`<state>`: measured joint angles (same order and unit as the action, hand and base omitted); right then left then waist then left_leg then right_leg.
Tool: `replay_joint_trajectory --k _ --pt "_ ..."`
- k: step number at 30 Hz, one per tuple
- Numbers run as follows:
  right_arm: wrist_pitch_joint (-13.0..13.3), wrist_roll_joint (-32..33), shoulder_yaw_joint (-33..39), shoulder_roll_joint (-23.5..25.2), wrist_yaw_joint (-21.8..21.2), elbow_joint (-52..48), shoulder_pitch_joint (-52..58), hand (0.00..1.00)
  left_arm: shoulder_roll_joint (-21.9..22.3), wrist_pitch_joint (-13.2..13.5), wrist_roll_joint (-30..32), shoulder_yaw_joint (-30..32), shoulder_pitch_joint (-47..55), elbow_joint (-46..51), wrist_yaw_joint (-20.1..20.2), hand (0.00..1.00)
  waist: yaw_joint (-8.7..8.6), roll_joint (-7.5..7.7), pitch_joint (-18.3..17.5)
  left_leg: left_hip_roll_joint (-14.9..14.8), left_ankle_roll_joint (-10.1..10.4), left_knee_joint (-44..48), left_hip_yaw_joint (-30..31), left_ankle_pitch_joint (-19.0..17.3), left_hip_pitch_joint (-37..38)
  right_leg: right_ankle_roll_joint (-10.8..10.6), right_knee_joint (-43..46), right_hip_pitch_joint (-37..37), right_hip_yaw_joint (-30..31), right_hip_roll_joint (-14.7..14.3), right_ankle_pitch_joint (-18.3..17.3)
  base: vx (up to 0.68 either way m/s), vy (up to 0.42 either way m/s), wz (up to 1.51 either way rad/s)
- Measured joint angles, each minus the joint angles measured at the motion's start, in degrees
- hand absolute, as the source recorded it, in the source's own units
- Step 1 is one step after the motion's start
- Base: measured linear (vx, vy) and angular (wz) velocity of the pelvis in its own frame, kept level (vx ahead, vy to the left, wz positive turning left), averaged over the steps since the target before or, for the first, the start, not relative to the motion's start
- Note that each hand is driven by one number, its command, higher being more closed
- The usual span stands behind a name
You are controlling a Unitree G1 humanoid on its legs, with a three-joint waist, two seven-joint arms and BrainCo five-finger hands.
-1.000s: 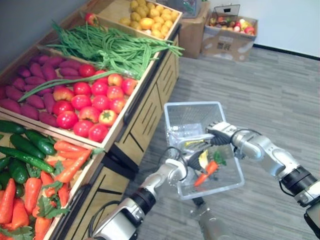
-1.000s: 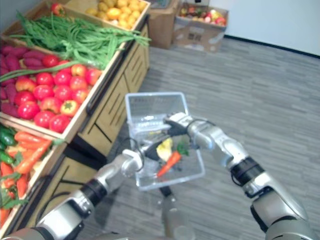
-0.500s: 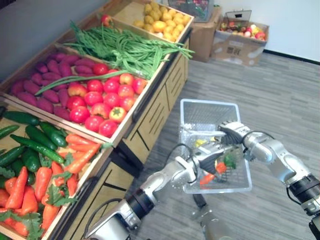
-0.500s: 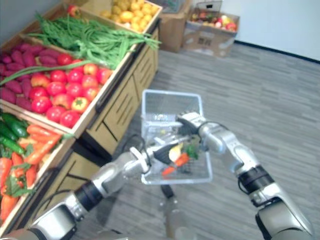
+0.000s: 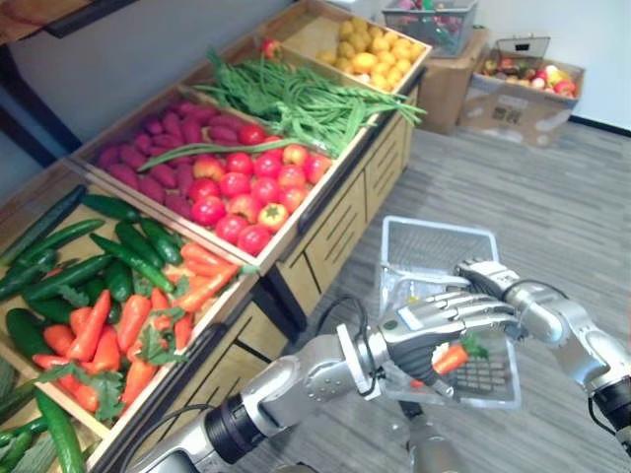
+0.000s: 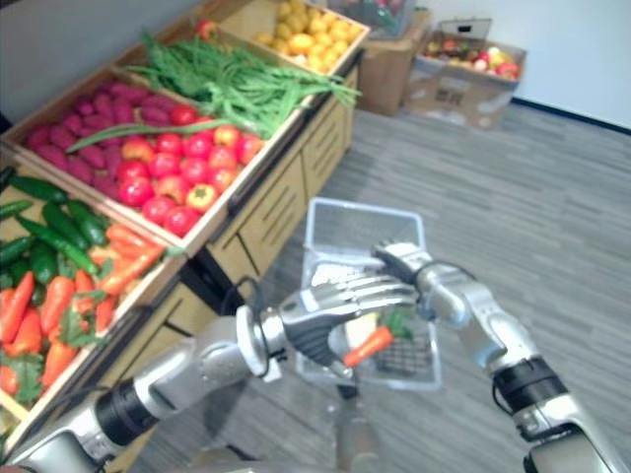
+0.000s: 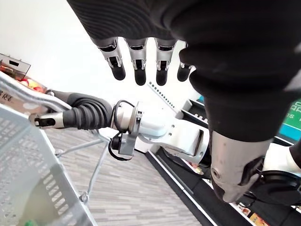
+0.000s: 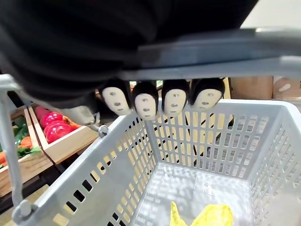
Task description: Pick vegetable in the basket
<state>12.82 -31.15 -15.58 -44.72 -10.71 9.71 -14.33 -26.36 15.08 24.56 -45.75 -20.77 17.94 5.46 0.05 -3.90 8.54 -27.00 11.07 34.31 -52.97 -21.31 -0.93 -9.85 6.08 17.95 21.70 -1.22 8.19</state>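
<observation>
here, a wooden stand (image 5: 333,229) of red tomatoes (image 5: 242,187) flanks the pale grey slotted plastic basket (image 5: 424,258); the empty, straight-fingered left hand (image 5: 429,330) partly covers it. the right hand (image 5: 485,276) grips its handle (image 8: 211,52); an orange green-topped carrot (image 5: 451,358) lies inside.

We see bright, even indoor light over the produce stand (image 5: 340,241), small highlights on the tomatoes (image 5: 242,187) and deep shade under its ledge. In the left wrist view a glaring white wall (image 7: 47,33) leaves the left hand (image 7: 188,42) nearly black. The basket (image 8: 211,136) is softly lit.
</observation>
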Motion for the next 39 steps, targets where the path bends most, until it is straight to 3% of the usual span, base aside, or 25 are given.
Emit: replay_joint_trajectory --k 5,11,14,17,20,26,31,32,39 --pt "-0.1 0.1 2.2 0.1 0.1 2.9 4.1 1.0 -3.0 1.1 -11.0 0.6 3.4 5.7 -0.2 0.0 0.59 -0.18 -2.3 0.5 -0.8 -0.1 2.7 0.4 -1.9 0.2 0.0 -0.2 -2.6 1.3 -0.2 -0.01 0.011 0.25" --pt "-1.4 0.0 11.2 2.2 1.7 5.9 11.4 1.0 -2.9 1.1 -13.3 8.4 10.5 8.2 -3.2 0.0 1.86 0.06 -3.2 3.5 -2.6 -2.1 8.2 2.0 -4.6 0.3 0.0 -1.2 -7.4 4.7 -0.5 -0.02 0.015 0.48" --pt "-2.5 0.0 15.7 5.3 2.5 7.5 14.7 1.0 -2.9 1.1 -14.1 12.8 15.0 9.7 -4.9 0.0 2.38 0.78 -3.6 5.0 -3.3 -3.2 11.1 2.7 -5.6 0.6 0.1 -2.3 -10.4 6.5 -1.1 -0.03 0.026 0.57" --pt "-2.8 0.0 18.3 9.2 4.3 9.9 17.7 1.0 -2.3 1.1 -16.7 18.0 19.1 11.0 -5.8 0.0 2.52 2.47 -5.1 7.5 -3.9 -5.9 14.2 4.5 -7.1 1.0 -0.1 -2.7 -13.8 8.7 -1.8 0.0 0.004 0.67" --pt "-3.0 0.0 22.7 14.1 5.6 12.0 21.2 1.0 1.5 1.1 -17.6 24.6 22.8 11.4 -7.7 0.0 3.19 3.6 -5.9 9.7 -4.6 -9.0 17.9 6.7 -7.8 1.2 -1.3 -4.9 -18.2 10.4 -2.2 0.03 -0.012 0.76" --pt "-5.2 0.7 34.2 25.3 11.0 23.3 23.6 1.0 13.1 0.8 -17.7 39.9 30.6 9.9 -12.9 0.0 3.42 5.44 -8.1 15.0 -5.5 -17.5 28.0 13.4 -10.2 1.8 -4.4 -8.5 -28.6 13.6 -2.6 0.08 -0.027 0.89" --pt "-6.7 2.1 39.4 29.0 16.8 34.1 23.2 1.0 19.7 -2.2 -16.4 52.5 34.3 3.9 -19.7 0.0 3.8 7.39 -9.3 17.9 -5.4 -26.9 34.0 19.8 -9.3 2.5 -6.2 -11.2 -35.0 14.0 -3.4 0.05 -0.046 0.68" --pt "-7.2 2.5 40.3 29.8 18.4 36.5 23.2 1.0 20.9 -3.3 -13.8 55.3 35.2 2.1 -21.9 0.0 3.97 8.07 -9.6 18.4 -5.3 -29.6 34.9 21.5 -8.0 2.5 -6.1 -11.8 -36.1 13.8 -3.7 0.03 -0.032 0.36" --pt "-7.4 5.4 42.4 32.0 22.0 38.4 25.7 1.0 26.6 -6.7 -10.3 67.2 37.9 -6.4 -25.9 0.0 3.85 8.89 -10.5 18.2 -4.9 -36.9 38.4 26.0 -5.7 2.9 -5.3 -13.5 -41.3 12.8 -6.0 0.01 -0.031 0.32"
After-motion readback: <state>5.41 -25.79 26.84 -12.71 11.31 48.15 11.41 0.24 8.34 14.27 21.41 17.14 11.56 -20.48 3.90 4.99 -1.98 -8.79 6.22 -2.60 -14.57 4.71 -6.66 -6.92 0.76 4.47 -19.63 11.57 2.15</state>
